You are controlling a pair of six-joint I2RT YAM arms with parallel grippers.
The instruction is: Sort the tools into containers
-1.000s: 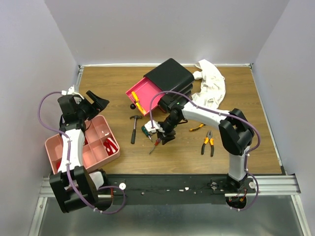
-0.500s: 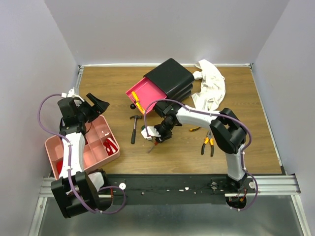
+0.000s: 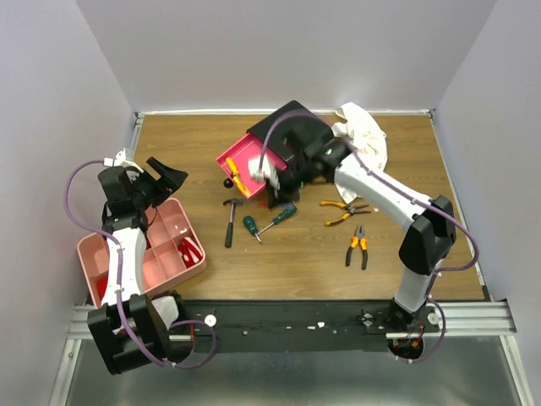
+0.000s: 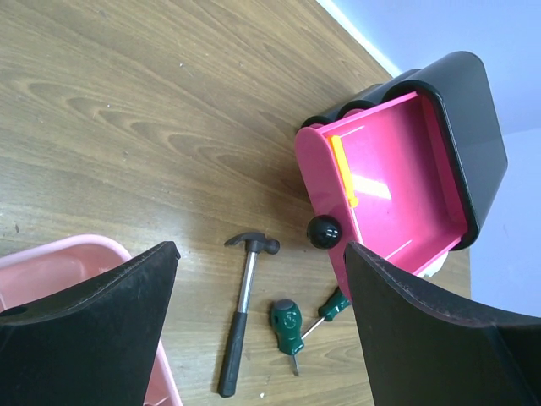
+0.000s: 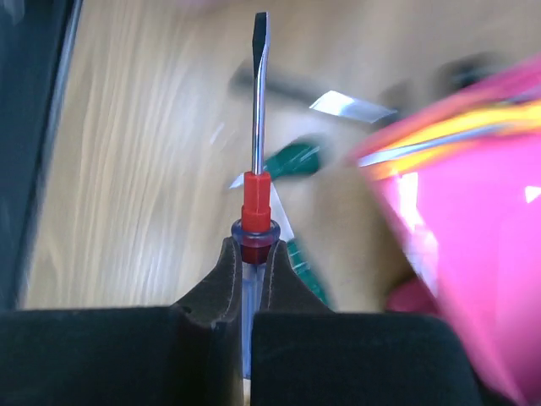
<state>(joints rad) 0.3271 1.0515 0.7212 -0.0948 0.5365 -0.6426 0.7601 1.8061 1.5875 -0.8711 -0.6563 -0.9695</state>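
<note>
one screwdriver just picked off the table middle, clamped in right gripper, now by the open drawer, ready for dropping; left gripper wide open.

No legible text, label, brand, number or sign was found in any view.

One mark is noted. The stubby green-handled screwdriver, lying on the wooden table just beside the black-handled hammer, carries a small pale symbol on the butt end of its handle. In the left wrist view it is too small to read as a letter or a figure, and in the top view it cannot be made out.

The red-collared screwdriver is sharp in the right wrist view and shows no marking on collar or blade. Everything behind it is blurred.
</note>
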